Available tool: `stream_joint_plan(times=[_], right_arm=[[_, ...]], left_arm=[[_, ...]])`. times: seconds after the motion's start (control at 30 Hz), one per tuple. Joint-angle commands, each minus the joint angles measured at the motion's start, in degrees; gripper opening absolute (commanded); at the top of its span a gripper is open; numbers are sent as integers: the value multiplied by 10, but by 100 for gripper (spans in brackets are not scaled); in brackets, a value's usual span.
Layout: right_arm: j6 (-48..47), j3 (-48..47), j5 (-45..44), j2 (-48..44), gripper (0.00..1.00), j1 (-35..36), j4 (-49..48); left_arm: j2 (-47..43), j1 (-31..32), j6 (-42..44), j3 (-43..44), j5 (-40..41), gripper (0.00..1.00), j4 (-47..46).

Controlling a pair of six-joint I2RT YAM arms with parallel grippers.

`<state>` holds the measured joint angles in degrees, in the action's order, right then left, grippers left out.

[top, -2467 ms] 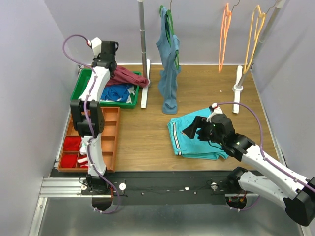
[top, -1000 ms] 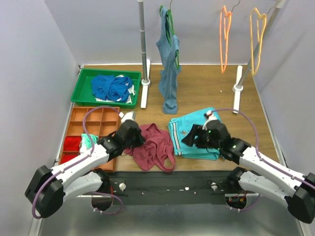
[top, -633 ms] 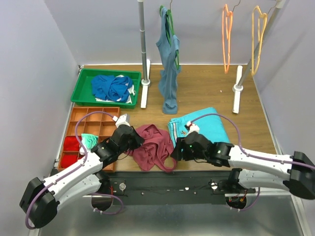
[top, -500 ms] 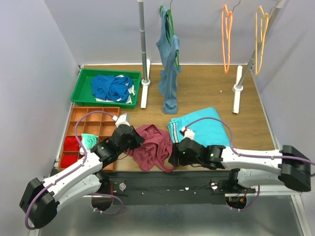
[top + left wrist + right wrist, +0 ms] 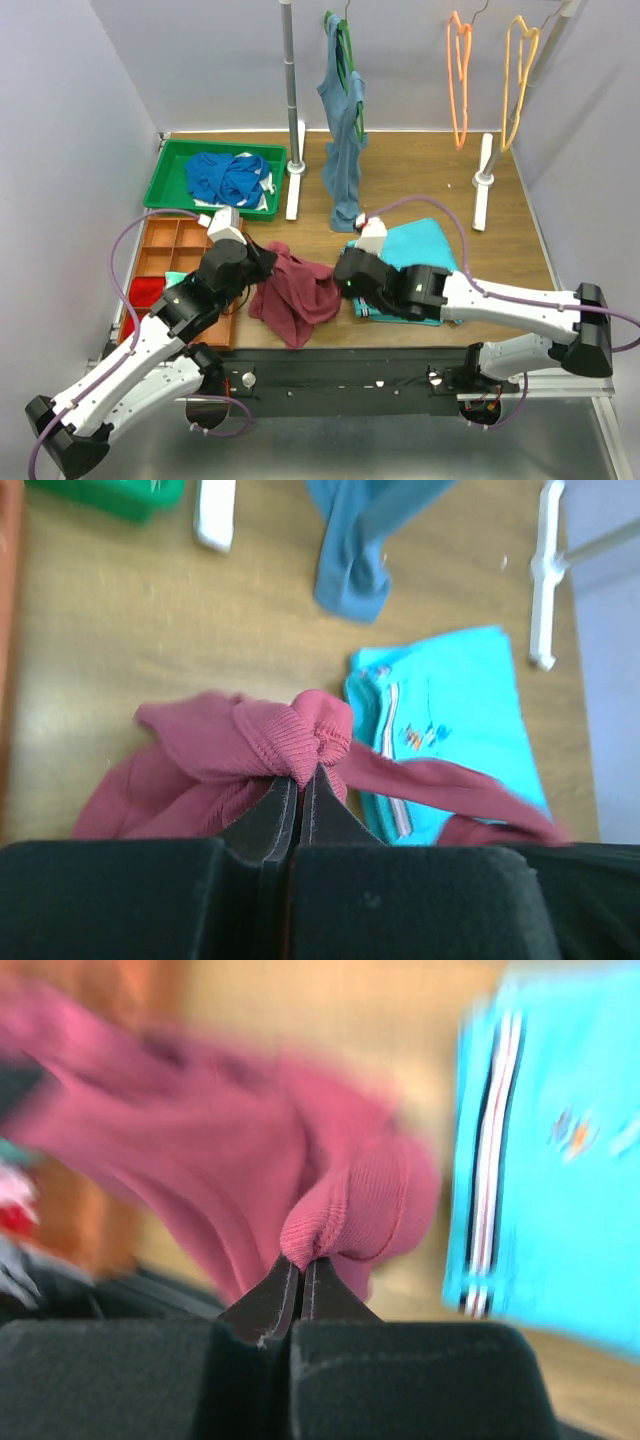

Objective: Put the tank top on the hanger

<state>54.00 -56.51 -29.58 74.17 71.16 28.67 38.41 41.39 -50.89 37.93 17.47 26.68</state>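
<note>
Top external view: we find the left tool [image 5: 258,263] and the right tool [image 5: 346,273] at opposite sides of the maroon tank top [image 5: 295,295], which is bunched between them over the near part of the desk [image 5: 420,180]. A second ago it lay crumpled there, held by the left tool alone, while the right tool stood spread over the turquoise garment [image 5: 430,245]. The right tool has since crossed over and closed on the top's right edge. The orange hanger [image 5: 458,70] hangs at the far right, well apart from both arms and untouched. Left wrist view: the left tool [image 5: 298,780] is pressed together, pinching a gathered ribbed edge of the tank top [image 5: 250,745]; a strap runs off to the right across the turquoise garment [image 5: 450,710]. Right wrist view: the picture is blurred by motion, yet the right tool [image 5: 300,1272] is plainly pressed together on a ribbed fold of the tank top [image 5: 340,1195]. Assessment: the garment is now under two-point control, which we judge necessary for opening a strap or the neck. The hanging itself has not begun, and the top must yet be carried to the hanger. Risk noted: both grips take bunched folds, so the opening may not present cleanly.
</note>
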Motion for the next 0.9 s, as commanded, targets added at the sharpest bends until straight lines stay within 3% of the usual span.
stream_joint_plan(times=[0.0,0.07,0.17,0.27,0.37,0.4,0.43,0.47,0.53,0.57,0.67,0.87], right_arm=[[-133,-239,-234,22,1,-7,110],[-222,-307,-250,36,1,-48,100],[-294,-411,-197,51,1,-88,75],[-282,-428,-146,50,1,-88,94],[-218,-279,-82,3,1,-88,85],[-197,-229,-66,-13,1,-88,60],[-176,-118,-33,-33,1,-88,44],[-135,-64,-14,-68,1,-88,26],[-100,43,34,-103,1,-88,-37],[-67,122,44,-127,1,-88,-51],[-17,224,68,-148,1,-88,-89],[0,249,69,-164,4,-88,-96]], left_arm=[[49,2,79,139,102,0,14],[86,1,100,208,105,0,8],[116,0,124,275,106,0,14],[114,-1,121,273,89,0,23],[81,-1,84,185,50,0,18],[70,-1,72,152,35,4,10],[58,-2,57,118,20,9,1],[48,-1,35,49,-15,21,-21],[22,0,12,-14,-56,28,-44],[8,0,-5,-70,-72,45,-68],[-8,1,-15,-128,-98,72,-87],[8,2,12,-111,-80,69,-91]])
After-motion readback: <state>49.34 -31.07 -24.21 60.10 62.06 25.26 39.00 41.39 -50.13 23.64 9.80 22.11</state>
